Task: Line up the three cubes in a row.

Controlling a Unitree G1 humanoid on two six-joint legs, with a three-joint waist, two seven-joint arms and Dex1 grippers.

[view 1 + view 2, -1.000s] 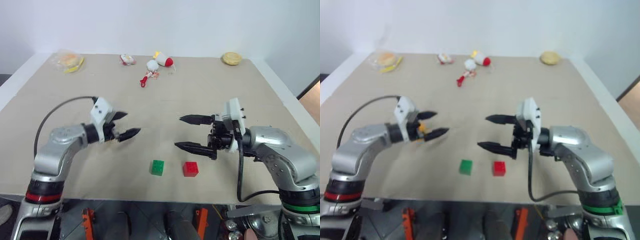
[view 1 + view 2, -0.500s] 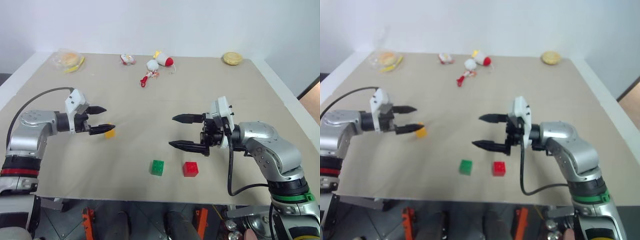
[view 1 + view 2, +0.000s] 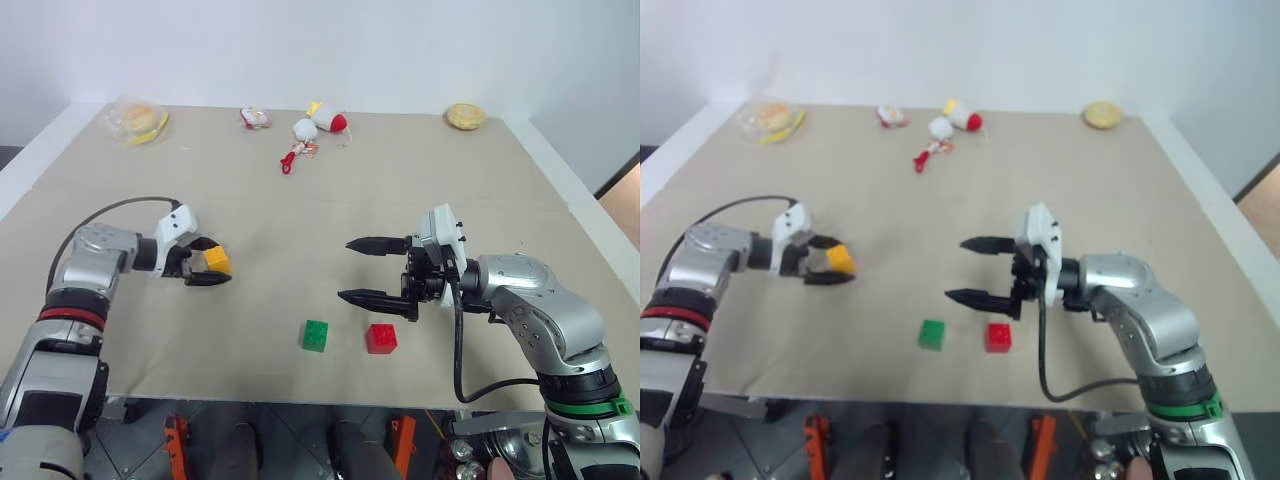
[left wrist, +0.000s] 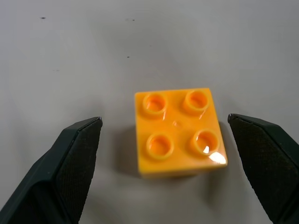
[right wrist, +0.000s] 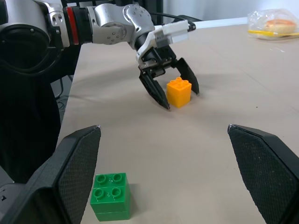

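Near the front edge of the worktop (image 3: 420, 200): green cube (image 3: 316, 335) and red cube (image 3: 380, 338), side by side with a small gap, already a short row of two. Just beyond them, hovering above the surface — right end effector (image 3: 365, 270), fingers spread wide, nothing between them, pointing toward the left.

Farther back and well to the left: yellow-orange cube (image 3: 217, 260), studs up, resting on the worktop apart from the other two. Left end effector (image 3: 206, 263) down around it, fingers spread, one on each side; in the left wrist view a clear gap between each fingertip (image 4: 77, 158) and the cube's wall, so straddling, not yet pinching.

Step in hand, as judged: pick-up of the yellow-orange cube, just before the close. Next move calls for closing squarely on the two side walls, lifting a little, then carrying toward the near right and setting down left of the green cube, in line with the pair, without knocking it.

Compared with one second ago: left end effector then higher and more to the centre, partly hiding the cube; now lowered to the surface and spread around it. Right end effector in nearly the same place, equally spread. Green and red cubes unmoved.

At the far edge — plush toys (image 3: 318, 122) and round food items (image 3: 464, 116), untouched.
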